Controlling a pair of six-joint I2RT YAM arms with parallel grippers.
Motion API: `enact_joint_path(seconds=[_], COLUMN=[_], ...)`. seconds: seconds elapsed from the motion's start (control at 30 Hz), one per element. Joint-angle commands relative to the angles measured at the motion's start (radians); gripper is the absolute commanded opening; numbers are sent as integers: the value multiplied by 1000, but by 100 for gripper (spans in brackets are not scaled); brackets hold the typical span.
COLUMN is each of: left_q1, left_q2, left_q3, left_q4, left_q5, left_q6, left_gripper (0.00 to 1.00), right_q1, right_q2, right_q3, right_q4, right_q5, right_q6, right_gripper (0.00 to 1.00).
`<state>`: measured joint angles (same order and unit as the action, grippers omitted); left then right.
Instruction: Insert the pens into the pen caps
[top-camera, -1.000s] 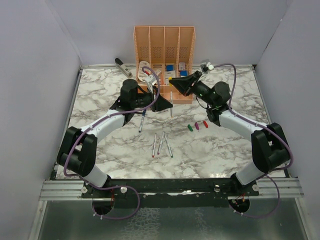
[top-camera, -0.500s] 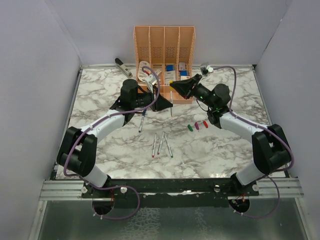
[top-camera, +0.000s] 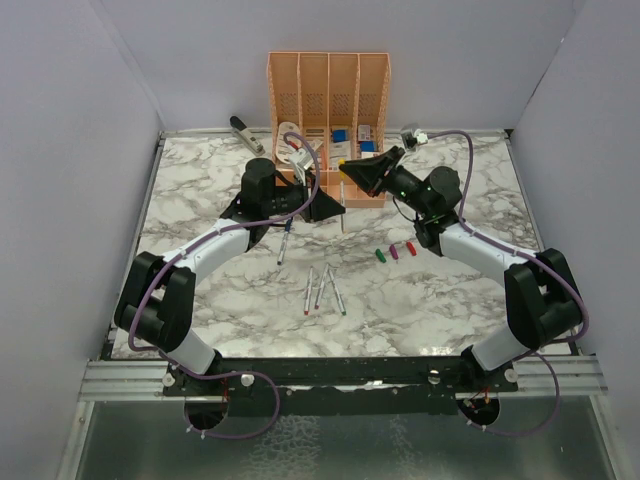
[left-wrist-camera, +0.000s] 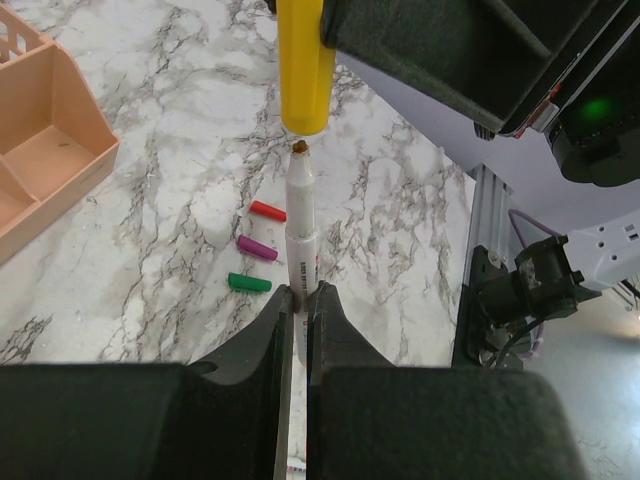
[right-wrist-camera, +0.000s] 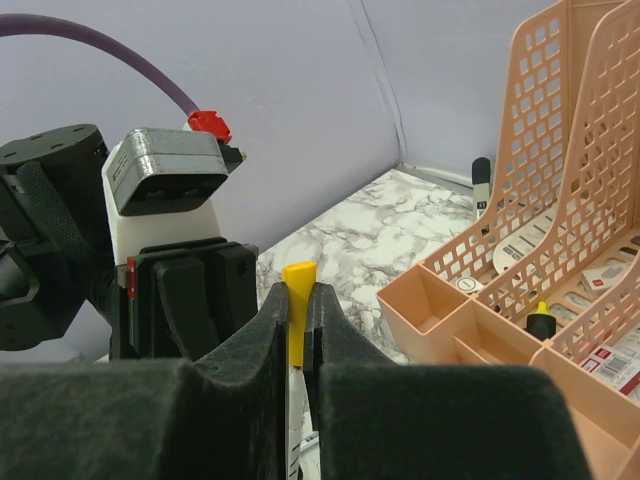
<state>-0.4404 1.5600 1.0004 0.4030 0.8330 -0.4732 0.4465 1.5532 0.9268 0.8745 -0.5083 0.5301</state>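
My left gripper is shut on a silver-grey pen and holds it upright, tip up. My right gripper is shut on the yellow pen cap. That cap hangs open end down, just above the pen's tip with a small gap. In the top view both grippers meet in front of the organiser, left gripper and right gripper. Green, purple and red caps lie in a row. Three pens lie mid-table, and another pen lies left of them.
The peach desk organiser stands at the back centre, close behind both grippers. A grey stapler lies at the back left. In the right wrist view the organiser's front compartments are just right of my fingers.
The right arm has shifted slightly, bringing the yellow cap a little closer over the pen. The left arm and the things on the table have not moved.
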Motion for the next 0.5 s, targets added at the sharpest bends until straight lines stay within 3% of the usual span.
enact_joint_path(seconds=[0.0, 0.47], left_q1=[2, 3], left_q2=[3, 13], left_q3=[16, 38], left_q4=[36, 40], left_q5=[-2, -12], left_q6=[-1, 0], left_gripper=[0, 0], right_q1=[9, 11], right_q2=[12, -6], right_q3=[40, 1], right_q4=[20, -2], right_q5=[15, -1], right_q6=[8, 11], right_gripper=[1, 1])
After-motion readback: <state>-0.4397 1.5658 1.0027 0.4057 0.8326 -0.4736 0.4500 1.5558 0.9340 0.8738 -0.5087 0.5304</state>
